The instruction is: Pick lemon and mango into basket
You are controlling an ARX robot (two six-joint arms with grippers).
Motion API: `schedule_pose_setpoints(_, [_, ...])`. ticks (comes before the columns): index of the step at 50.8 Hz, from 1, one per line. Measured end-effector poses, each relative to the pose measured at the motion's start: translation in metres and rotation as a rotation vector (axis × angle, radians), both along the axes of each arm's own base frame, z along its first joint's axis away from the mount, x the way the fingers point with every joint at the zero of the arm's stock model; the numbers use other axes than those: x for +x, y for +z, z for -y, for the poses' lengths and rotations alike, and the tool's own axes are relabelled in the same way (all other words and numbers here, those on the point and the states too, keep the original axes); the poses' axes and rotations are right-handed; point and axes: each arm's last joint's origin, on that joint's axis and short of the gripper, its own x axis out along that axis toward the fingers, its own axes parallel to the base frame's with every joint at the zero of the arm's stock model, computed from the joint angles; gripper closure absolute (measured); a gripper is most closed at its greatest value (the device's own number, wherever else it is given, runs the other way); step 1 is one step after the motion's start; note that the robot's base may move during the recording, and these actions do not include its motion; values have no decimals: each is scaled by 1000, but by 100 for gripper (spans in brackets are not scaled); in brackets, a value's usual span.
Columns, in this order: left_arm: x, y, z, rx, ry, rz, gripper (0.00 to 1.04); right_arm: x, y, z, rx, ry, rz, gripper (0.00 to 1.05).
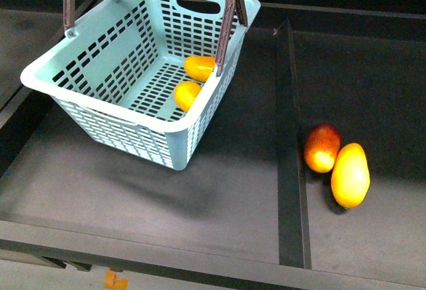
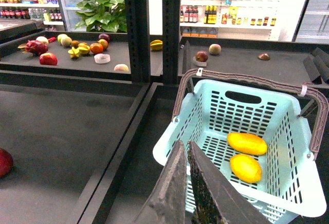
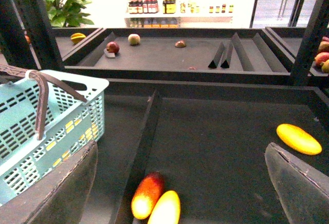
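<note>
Lemon (image 1: 187,94) and mango (image 1: 200,67) both sit inside the basket (image 1: 93,77) on the worktop (image 1: 219,190), left tool (image 2: 186,154) pressed together empty above it, right tool (image 3: 180,183) spread wide, empty.

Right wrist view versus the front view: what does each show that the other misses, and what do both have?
Only the right wrist view shows a long yellow fruit lying alone on the dark tray, the right gripper with its fingers spread wide, and shelves with more fruit behind. Only the front view looks into the basket, where the mango and the lemon lie on its slotted bottom. Both show the basket's side and brown handle, plus the red-blushed mango touching a yellow mango beyond the divider.
</note>
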Motion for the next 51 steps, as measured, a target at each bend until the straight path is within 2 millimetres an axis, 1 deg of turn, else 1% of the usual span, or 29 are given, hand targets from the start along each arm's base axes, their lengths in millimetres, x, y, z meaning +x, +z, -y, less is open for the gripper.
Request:
schedule_pose_setpoints(27, [-13,0,0,0,0,2,102,0,0,0,0,0,0,9])
schedule_pose_setpoints(30, [-20,-5,0,0,0,-31,102,0,0,0,0,0,0,9])
schedule_pose_setpoints(33, [-24,-3,0,0,0,-6,102,0,0,0,0,0,0,9])
schedule_pose_setpoints(51, [-24,-3,0,0,0,-2,102,0,0,0,0,0,0,9])
